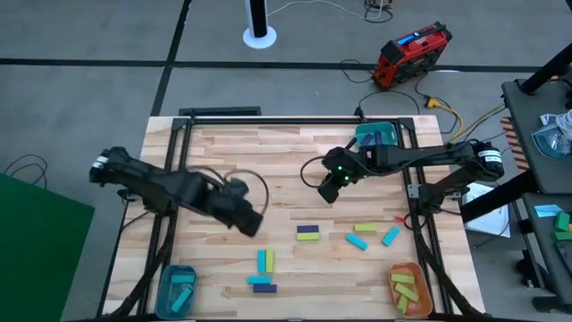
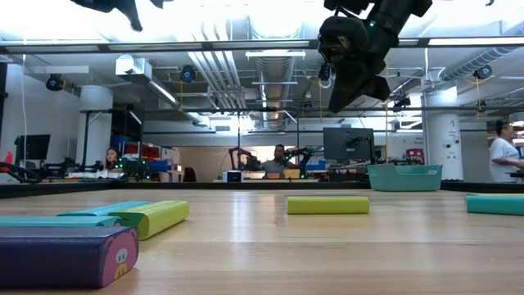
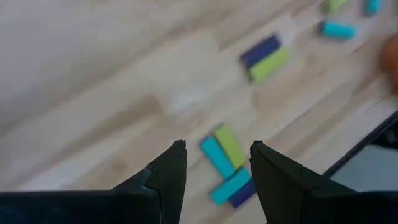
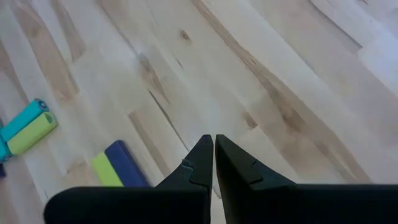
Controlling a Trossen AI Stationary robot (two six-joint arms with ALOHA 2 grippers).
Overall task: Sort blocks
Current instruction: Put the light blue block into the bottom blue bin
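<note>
Roughly half sorted: some small flat blocks (image 1: 308, 233) are still scattered on the wooden desk (image 1: 223, 148). The left end effector (image 3: 214, 168) is spread wide, the right end effector (image 4: 214, 152) pinched empty.

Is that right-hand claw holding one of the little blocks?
No. In its wrist view, the right gripper has its fingers pressed together with nothing between them, above bare wooden table.
</note>
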